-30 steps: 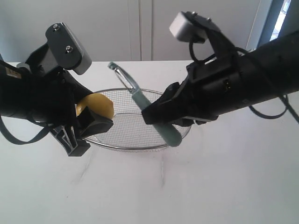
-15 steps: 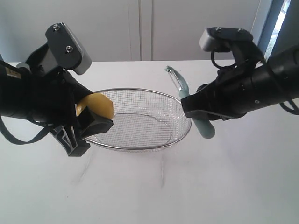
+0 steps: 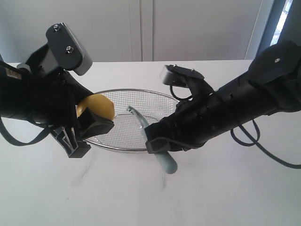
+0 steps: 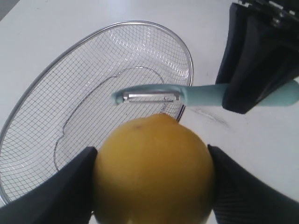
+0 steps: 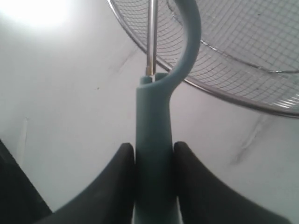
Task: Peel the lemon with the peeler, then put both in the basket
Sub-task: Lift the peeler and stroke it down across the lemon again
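Two things are up in the air, and neither is in the basket yet. The lemon sits clamped between the fingers of the left pincer, held over the left edge of the basket. On the sides that show, its yellow skin looks whole — I see no bared strip and no peel lying on the mesh. Just to its right is the peeler, its teal handle squeezed in the right pincer. The blade end points at the fruit and hangs over the mesh, while the handle end sticks out past the near rim over the tabletop. Blade and lemon look near but not touching, though the gap is slim. As I judge it, the picking-up is done and the peeling is only about to start. The strokes over the skin are left — and after them, setting both lemon and peeler down in the basket.
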